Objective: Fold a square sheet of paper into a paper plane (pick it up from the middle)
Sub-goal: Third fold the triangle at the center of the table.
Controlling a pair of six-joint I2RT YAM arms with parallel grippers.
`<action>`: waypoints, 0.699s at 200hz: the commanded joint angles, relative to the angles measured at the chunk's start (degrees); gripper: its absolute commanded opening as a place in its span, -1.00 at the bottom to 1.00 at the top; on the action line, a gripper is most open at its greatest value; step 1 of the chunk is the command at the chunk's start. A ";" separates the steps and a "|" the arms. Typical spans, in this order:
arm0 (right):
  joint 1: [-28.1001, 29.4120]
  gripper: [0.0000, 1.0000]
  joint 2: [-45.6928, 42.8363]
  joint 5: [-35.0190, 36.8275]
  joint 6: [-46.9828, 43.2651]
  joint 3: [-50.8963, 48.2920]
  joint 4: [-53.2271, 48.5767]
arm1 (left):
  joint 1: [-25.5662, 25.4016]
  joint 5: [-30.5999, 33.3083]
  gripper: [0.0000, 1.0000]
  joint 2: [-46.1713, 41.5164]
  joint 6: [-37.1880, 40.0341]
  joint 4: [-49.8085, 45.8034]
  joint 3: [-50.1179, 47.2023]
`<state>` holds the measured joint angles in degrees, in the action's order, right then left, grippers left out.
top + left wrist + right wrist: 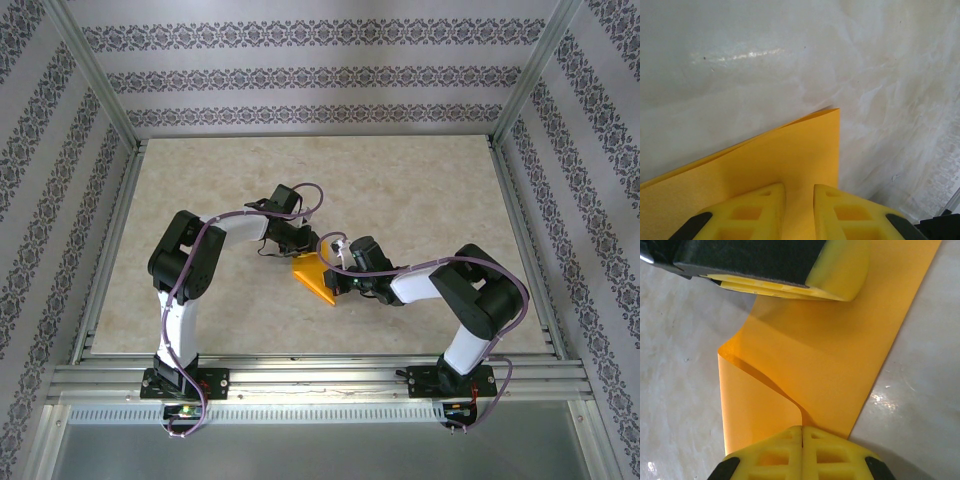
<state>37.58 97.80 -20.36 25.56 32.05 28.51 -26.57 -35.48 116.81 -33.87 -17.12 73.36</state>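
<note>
Pinching the orange sheet (318, 278) is right hand (802, 430) only.

**A:** How is the light falling overhead?
**B:** Brightly and evenly. The arms are throwing only faint, soft shadows on the table (420, 190) beside the right claw (342, 283).
**A:** Glare?
**B:** A white streak is glinting well ahead of the left claw (799, 190), and highlights are shining just right of the right claw.
**A:** Focus?
**B:** The fingers (765, 455) nearest the wrist lens are softening. The sheet of paper (840, 365) is lying in shadow just under the left claw.
</note>
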 commanded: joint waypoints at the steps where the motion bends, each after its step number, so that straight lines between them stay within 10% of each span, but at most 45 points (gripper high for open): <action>1: -0.48 -1.00 1.61 1.03 -0.51 0.31 -0.99 | -0.77 1.02 -0.51 -0.62 -0.50 -3.43 -0.18; 140: -0.49 -1.00 0.99 1.07 -0.34 -0.63 -0.91 | -0.59 6.69 -0.43 -19.29 -10.17 6.35 -15.00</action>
<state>37.58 97.80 -20.36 25.56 32.03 28.53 -26.89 -30.00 100.44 -39.72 -14.63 63.53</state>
